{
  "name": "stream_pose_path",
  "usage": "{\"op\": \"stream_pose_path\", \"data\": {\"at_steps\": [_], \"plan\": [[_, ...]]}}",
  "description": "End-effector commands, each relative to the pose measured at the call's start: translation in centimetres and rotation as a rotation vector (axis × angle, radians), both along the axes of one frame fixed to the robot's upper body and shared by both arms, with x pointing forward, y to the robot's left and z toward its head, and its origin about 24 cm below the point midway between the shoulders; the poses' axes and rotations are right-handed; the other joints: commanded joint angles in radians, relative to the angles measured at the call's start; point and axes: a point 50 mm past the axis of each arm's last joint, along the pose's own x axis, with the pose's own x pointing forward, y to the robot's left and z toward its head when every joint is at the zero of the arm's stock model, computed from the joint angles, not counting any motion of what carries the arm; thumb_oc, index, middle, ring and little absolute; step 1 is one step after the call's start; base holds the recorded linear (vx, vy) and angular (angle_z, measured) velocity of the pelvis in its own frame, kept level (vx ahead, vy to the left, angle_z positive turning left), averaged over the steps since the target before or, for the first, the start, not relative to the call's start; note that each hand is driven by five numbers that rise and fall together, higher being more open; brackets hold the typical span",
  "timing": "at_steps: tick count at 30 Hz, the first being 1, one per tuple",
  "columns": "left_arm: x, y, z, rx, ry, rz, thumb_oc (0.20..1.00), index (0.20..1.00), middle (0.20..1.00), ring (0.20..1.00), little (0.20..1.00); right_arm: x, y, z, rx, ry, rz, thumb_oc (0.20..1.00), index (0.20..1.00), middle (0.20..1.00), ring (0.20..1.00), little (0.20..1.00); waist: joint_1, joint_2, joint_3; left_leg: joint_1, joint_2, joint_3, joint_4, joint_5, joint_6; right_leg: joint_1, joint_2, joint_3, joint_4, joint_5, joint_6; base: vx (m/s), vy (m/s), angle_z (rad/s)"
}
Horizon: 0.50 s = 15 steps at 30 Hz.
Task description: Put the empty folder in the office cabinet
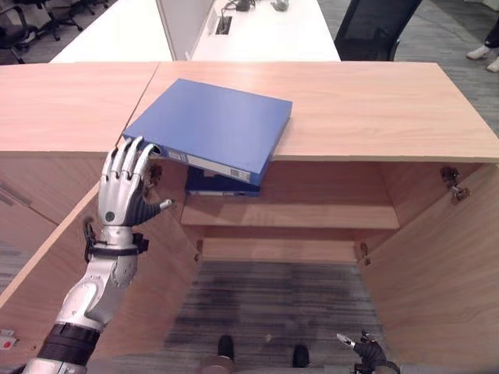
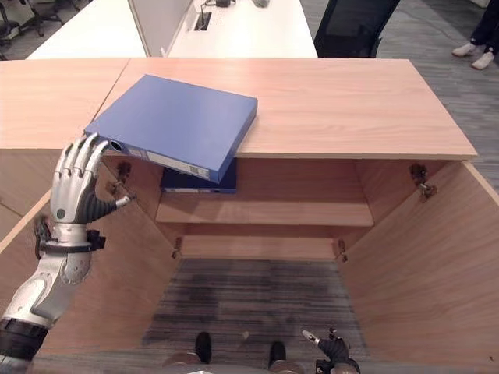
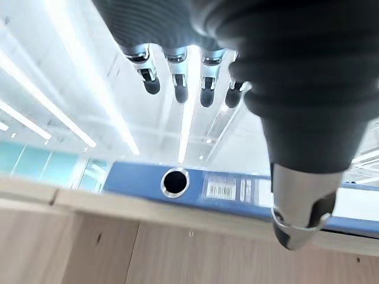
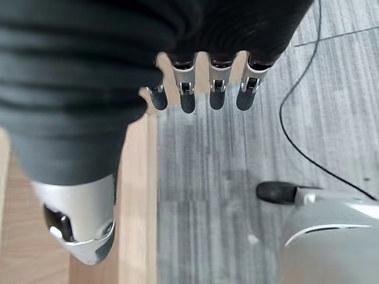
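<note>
A blue folder [image 1: 210,125] lies flat on the wooden cabinet top [image 1: 366,109], its near edge overhanging the open front. Its spine, with a round finger hole [image 3: 175,181] and a label, faces me. My left hand [image 1: 121,191] is raised just below the folder's near left corner, fingers [image 3: 177,83] straight and open, their tips at the spine's edge. A second, darker blue folder [image 1: 214,185] lies on the shelf [image 1: 312,214] inside the cabinet. My right hand [image 1: 366,351] hangs well above the floor, with relaxed fingers [image 4: 201,89] and nothing in it.
Both cabinet doors stand open: the left door [image 1: 47,257] by my left arm, the right door [image 1: 452,265] opposite. White desks [image 1: 257,35] and a black chair [image 1: 378,27] stand behind the cabinet. A person's shoes [image 1: 483,54] show at the far right.
</note>
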Motion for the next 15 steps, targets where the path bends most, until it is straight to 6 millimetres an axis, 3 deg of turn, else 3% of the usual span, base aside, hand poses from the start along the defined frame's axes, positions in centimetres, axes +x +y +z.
{"op": "stream_pose_path", "data": {"at_steps": [1,15], "plan": [[1.2,-0.7,2.6,0.083,-0.121,-0.031,1.0,1.0,1.0,1.0,1.0,2.7,0.1,0.9,-0.047,-0.085,0.061,1.0,1.0,1.0,1.0,1.0,0.011,-0.015,0.018,0.024,0.002,0.007,0.018,-0.051,-0.043,-0.055,-0.005,0.016,0.204,-0.129,0.08,0.0,0.0,0.0],[4.1,-2.1,3.6,0.157,-0.132,-0.029,1.0,1.0,1.0,1.0,1.0,5.3,0.3,1.7,-0.074,-0.143,0.084,1.0,1.0,1.0,1.0,1.0,-0.007,-0.006,0.087,-0.079,0.012,-0.007,0.147,-0.08,-0.028,-0.182,-0.007,0.031,0.347,-0.161,0.064,-0.04,-0.006,0.0]]}}
